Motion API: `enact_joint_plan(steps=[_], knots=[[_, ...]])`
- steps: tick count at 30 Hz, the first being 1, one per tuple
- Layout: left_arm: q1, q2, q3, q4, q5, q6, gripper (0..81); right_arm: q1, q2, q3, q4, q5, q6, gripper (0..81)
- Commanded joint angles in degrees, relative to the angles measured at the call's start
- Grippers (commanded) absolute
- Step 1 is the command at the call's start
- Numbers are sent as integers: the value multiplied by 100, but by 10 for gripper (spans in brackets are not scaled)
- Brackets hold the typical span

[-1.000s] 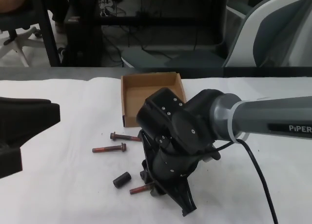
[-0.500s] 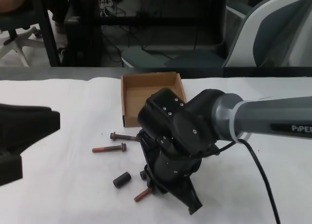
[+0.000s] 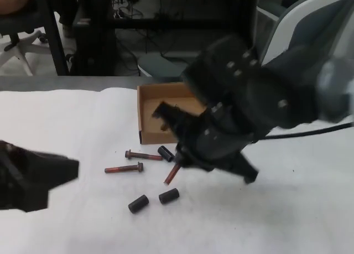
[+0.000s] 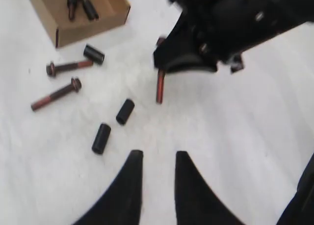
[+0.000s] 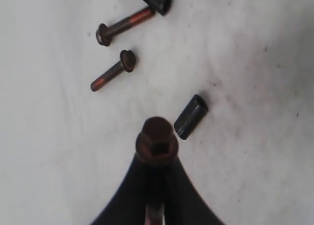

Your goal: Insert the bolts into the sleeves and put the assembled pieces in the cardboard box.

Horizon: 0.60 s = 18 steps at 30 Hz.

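My right gripper point(image 5: 156, 162) is shut on a rust-coloured bolt point(image 5: 156, 142), whose head stands out past the fingers. In the high view this bolt point(image 3: 172, 174) hangs tilted above the white cloth, just in front of the cardboard box point(image 3: 145, 113). Two loose bolts point(image 3: 141, 155) point(image 3: 124, 168) lie left of it, and one black sleeve point(image 3: 165, 153) lies at the tip of the farther bolt. Two more sleeves point(image 3: 168, 196) point(image 3: 138, 203) lie nearer. My left gripper point(image 4: 158, 156) is open above bare cloth, near the sleeves point(image 4: 125, 111) point(image 4: 101, 137). The box point(image 4: 93, 26) holds assembled pieces point(image 4: 81, 2).
A white cloth point(image 3: 83, 115) covers the bench. The left arm point(image 3: 33, 174) sits low at the left edge. Office chairs and a desk frame stand beyond the bench's far edge. Open cloth lies to the right of the parts.
My right arm has lifted the bolt off the cloth and swung up and back toward the box, uncovering a sleeve beneath it. The left arm has moved down.
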Motion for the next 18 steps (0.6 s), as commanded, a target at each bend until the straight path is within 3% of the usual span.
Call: enact_joint_plan(steps=[1, 2, 4, 10, 18], knots=[[-169, 316, -31, 62, -129, -7, 480, -158, -466, 188, -2, -42, -569, 6], [-259, 454, -49, 79, -177, -7, 557, -188, -616, 256, 12, -50, -704, 6], [-435, 729, -102, 83, -289, -7, 634, -261, -921, 443, 12, -121, -943, 6], [-1193, 1825, -525, 164, -582, -7, 542, -392, -1839, 1088, -30, -303, -1299, 6], [-1714, 3560, -1520, 868, -1353, 750, 539, -423, -3010, 1903, -119, -772, -1580, 6]])
